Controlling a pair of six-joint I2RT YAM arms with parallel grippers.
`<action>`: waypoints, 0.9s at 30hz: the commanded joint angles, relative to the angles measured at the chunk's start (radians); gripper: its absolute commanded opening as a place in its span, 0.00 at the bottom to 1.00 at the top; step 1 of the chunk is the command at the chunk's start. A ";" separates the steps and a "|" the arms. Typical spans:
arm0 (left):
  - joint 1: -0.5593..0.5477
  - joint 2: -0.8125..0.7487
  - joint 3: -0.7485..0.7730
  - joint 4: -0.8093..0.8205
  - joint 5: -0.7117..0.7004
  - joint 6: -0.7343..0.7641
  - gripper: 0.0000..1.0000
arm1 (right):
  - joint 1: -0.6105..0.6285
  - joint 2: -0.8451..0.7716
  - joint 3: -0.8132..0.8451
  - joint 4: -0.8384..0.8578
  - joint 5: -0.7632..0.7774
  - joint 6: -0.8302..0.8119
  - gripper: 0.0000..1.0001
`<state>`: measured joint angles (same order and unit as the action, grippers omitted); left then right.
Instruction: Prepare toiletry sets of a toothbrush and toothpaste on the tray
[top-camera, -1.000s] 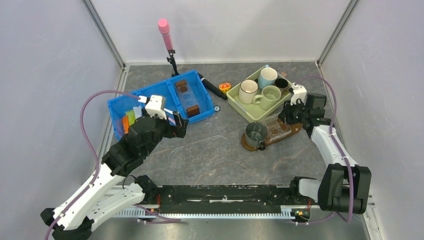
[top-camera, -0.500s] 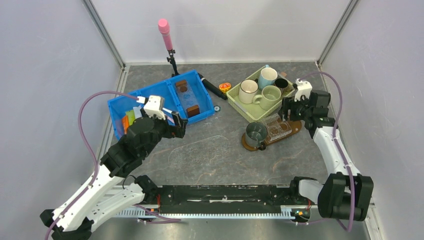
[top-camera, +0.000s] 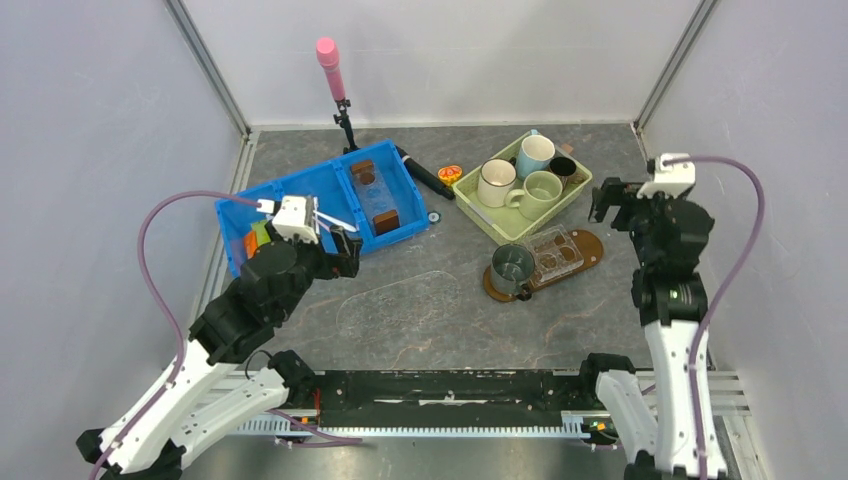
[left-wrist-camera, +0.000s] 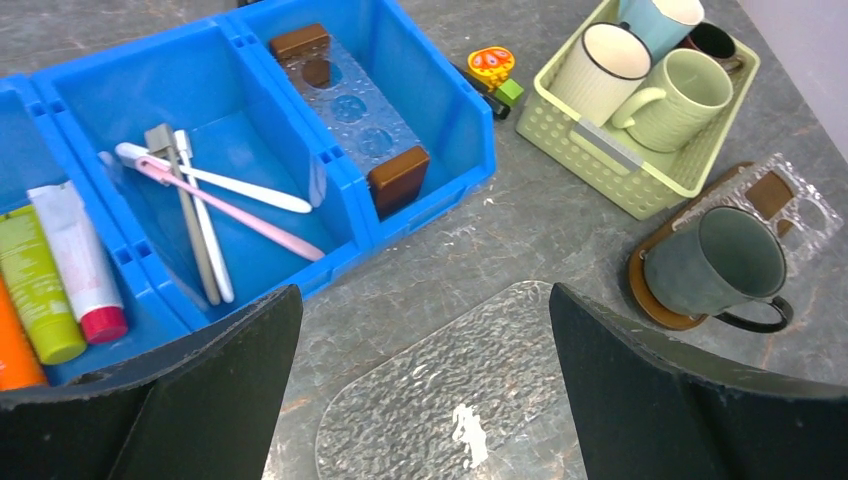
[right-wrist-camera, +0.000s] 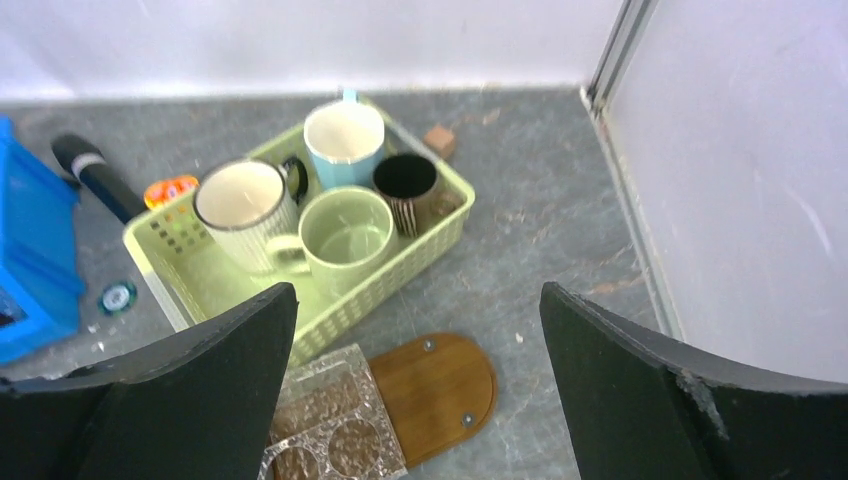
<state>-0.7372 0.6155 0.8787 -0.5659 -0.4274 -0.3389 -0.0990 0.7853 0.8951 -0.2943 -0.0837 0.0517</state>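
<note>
The tray (top-camera: 583, 243) (right-wrist-camera: 440, 385) is a dark-brown wooden board at the right middle. On it stand a grey-green mug (top-camera: 512, 268) (left-wrist-camera: 715, 262) and a clear holder with round holes (top-camera: 556, 254) (right-wrist-camera: 325, 420). Pink and white toothbrushes (left-wrist-camera: 240, 205) lie in the blue bin's (top-camera: 320, 195) middle compartment. Green, white and orange tubes (left-wrist-camera: 35, 290) fill its left one. My left gripper (top-camera: 340, 235) (left-wrist-camera: 422, 330) hangs open by the bin's near edge, holding nothing. My right gripper (top-camera: 608, 200) (right-wrist-camera: 418, 300) is open and empty, raised behind the tray's right end.
A pale green basket (top-camera: 470, 195) (right-wrist-camera: 440, 225) behind the tray holds several mugs. A clear textured oblong plate (top-camera: 400, 300) (left-wrist-camera: 450, 400) lies mid-table. A wood-ended clear block (left-wrist-camera: 360, 120) sits in the bin's right compartment. A pink-topped stand (top-camera: 328, 55), a black cylinder (top-camera: 425, 175) and a small orange toy (top-camera: 450, 173) are at the back.
My right gripper opened, let go of the clear holder on the tray, and drew up and away to the right. My left arm shifted slightly left.
</note>
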 joint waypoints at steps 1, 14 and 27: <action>-0.003 -0.008 0.053 -0.035 -0.087 0.017 1.00 | -0.001 -0.142 -0.073 0.082 0.032 0.042 0.98; 0.000 0.126 0.154 -0.191 -0.288 -0.007 1.00 | 0.038 -0.096 -0.030 0.052 -0.067 0.056 0.97; 0.605 0.325 0.146 -0.128 0.036 -0.032 0.97 | 0.246 -0.001 0.037 0.007 0.064 -0.043 0.97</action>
<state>-0.2485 0.8948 1.0210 -0.7628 -0.5182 -0.3542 0.0929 0.7914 0.8783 -0.2897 -0.0841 0.0505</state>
